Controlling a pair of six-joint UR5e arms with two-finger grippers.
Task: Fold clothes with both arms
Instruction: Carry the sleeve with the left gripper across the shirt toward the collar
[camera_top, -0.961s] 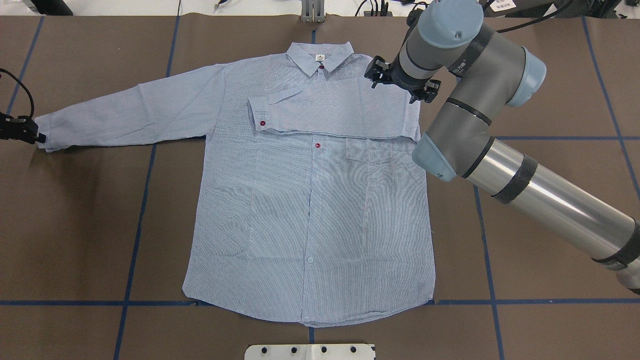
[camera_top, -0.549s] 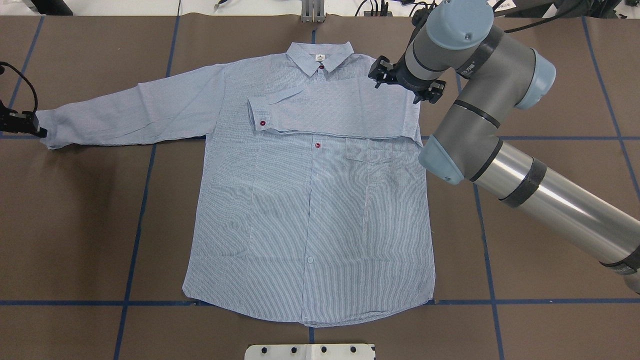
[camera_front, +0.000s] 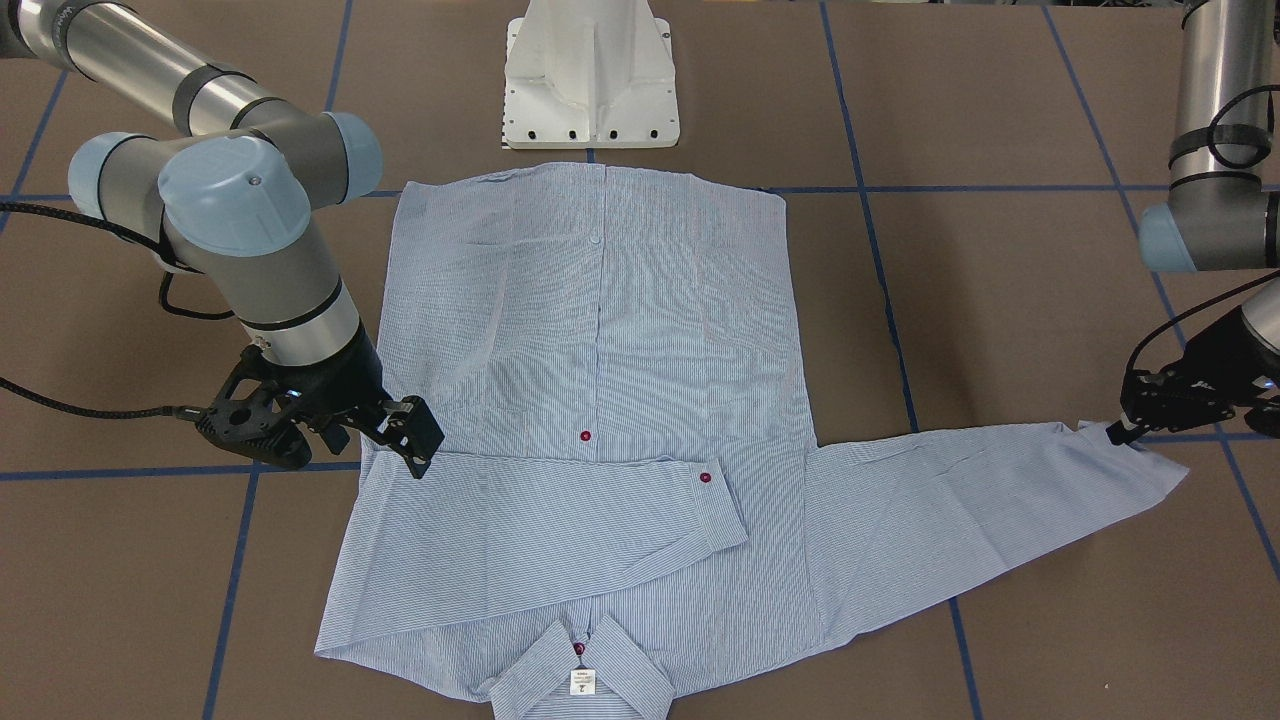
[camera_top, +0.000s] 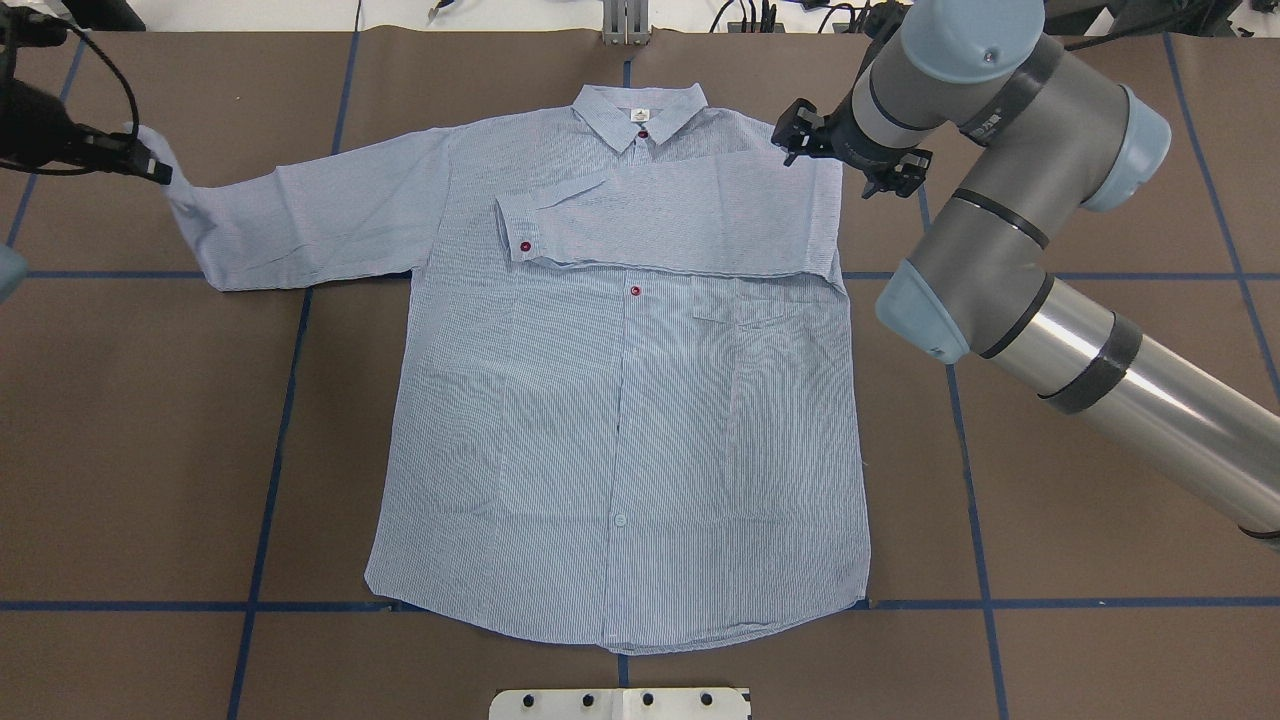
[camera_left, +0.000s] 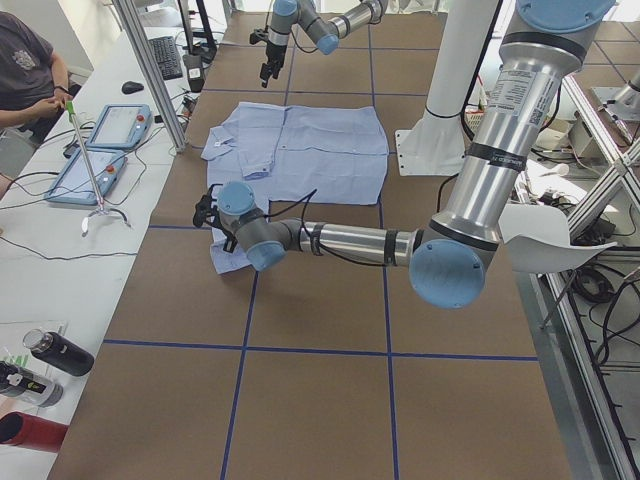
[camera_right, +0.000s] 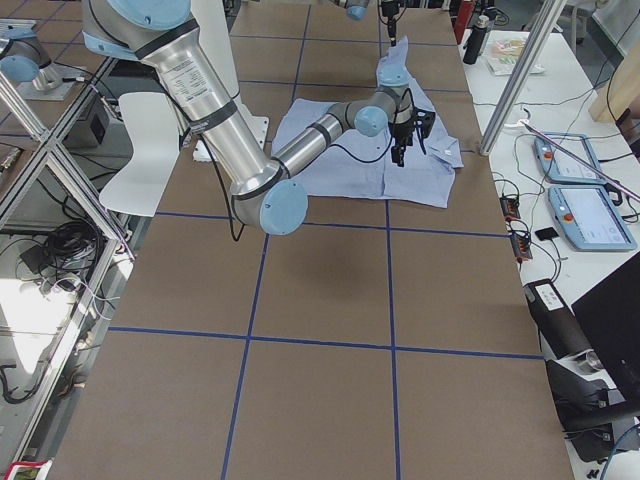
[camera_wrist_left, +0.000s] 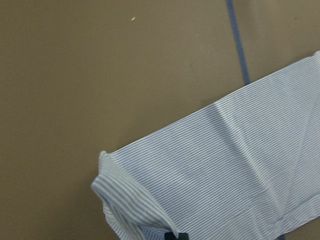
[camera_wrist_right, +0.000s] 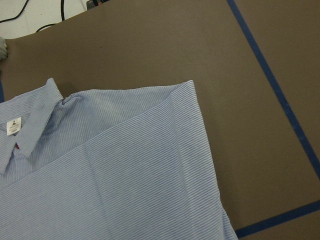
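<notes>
Overhead exterior shows the shirt (camera_top: 620, 420) spread front-up on the bench (camera_top: 1050, 500), light and limp, likely to sag, so my left tool (camera_top: 152, 168) is clamped on its firmer cuff (camera_top: 178, 195) while my right tool (camera_top: 848, 152) hovers, jaws apart, by the shoulder fold (camera_top: 825, 215).

Left pincer (camera_top: 150, 168) clamped on shirt (camera_top: 620, 400) cuff, arm outstretched; right pincer (camera_top: 848, 158) spread wide.

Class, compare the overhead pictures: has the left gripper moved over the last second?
Yes. The left gripper, holding the sleeve cuff, was at the crosswise blue tape line; it now sits well past it, toward the overhead view's top.
</notes>
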